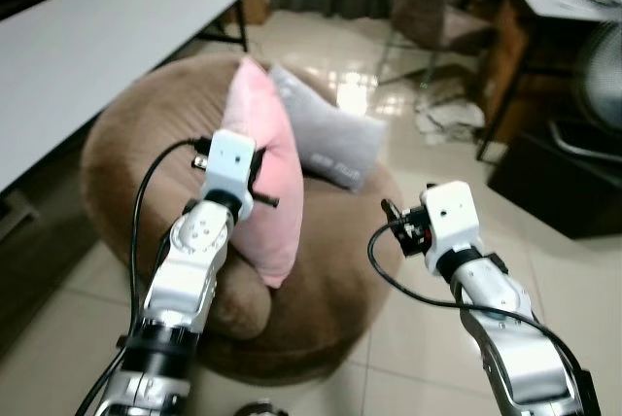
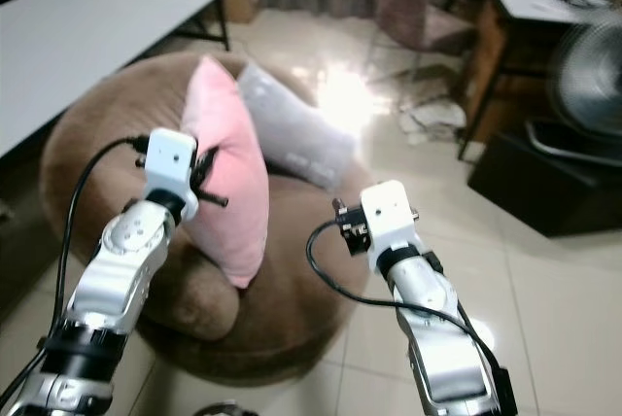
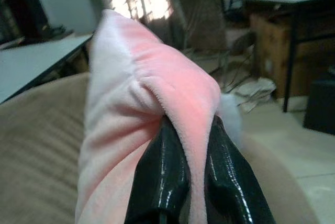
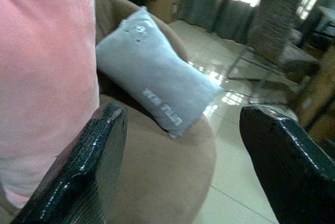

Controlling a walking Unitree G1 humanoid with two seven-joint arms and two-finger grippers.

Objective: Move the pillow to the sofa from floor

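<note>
Left claw (image 3: 194, 177), fingers pinched tight on an edge of the pink pillow (image 1: 267, 168), which stands upright on the round brown beanbag sofa (image 1: 126, 144). Right claw (image 4: 183, 161) (fingers spread wide, holding nothing) hangs beside the sofa's edge over the tiled floor (image 1: 428, 192). Behind the pink pillow a grey pillow (image 1: 326, 139) leans on the sofa.

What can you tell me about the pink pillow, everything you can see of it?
The pink pillow is soft, plush-looking fabric, roughly square with a plump middle. It stands on edge, upright, on the round brown sofa, its lower corner hanging over the front. The left gripper is shut on its edge, pinching the fabric between both black fingers. A grey pillow lies right behind it; whether they touch is unclear.
</note>
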